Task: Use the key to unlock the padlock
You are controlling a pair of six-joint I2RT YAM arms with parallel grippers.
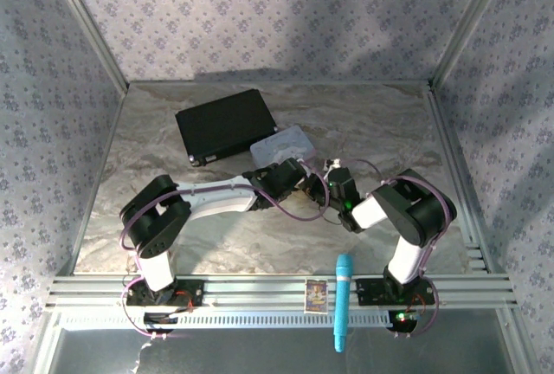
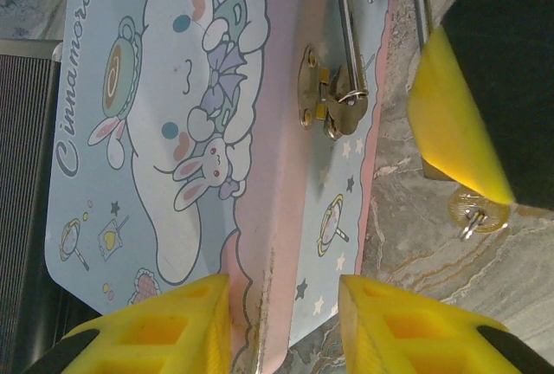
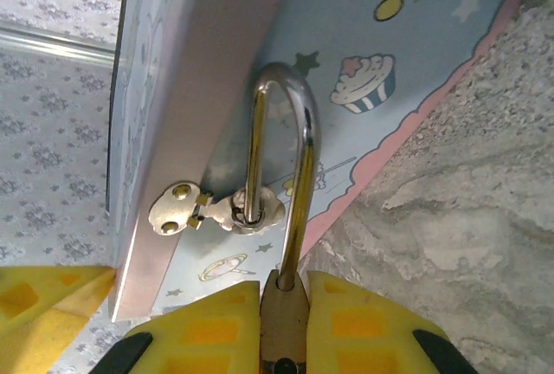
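Okay, from above, both arms meet mid-surface [image 1: 260, 235] at the near edge of a pastel tin [image 1: 281, 143], with a flat black case [image 1: 225, 123] lying shut behind it. On the front rail sit a blue tube-shaped tool [image 1: 344, 300] and a small card [image 1: 317, 294], its print too small to read

The right wrist camera gives the close-up: the right claw [image 3: 284, 283] is clamped on the body of the padlock [image 3: 294, 218], with the silver shackle pointing away. One shackle leg runs through the ring of the tin's latch [image 3: 216, 209], so the padlock sits against the tin's front wall, just above the marbled surface

The left wrist camera shows the lid instead: a white long-eared cartoon character, little rabbits, a teacup, and script reading "Cinnamoro". The tin is shut, its contents hidden. The left claw [image 2: 284, 283] has its jaws apart with the tin's corner between them; whether they press on it, I cannot tell. Below the right claw's yellow finger [image 2: 454, 123] a round brassy piece with a small silver ring [image 2: 474, 216] peeks out; whether that belongs to the key, I cannot tell
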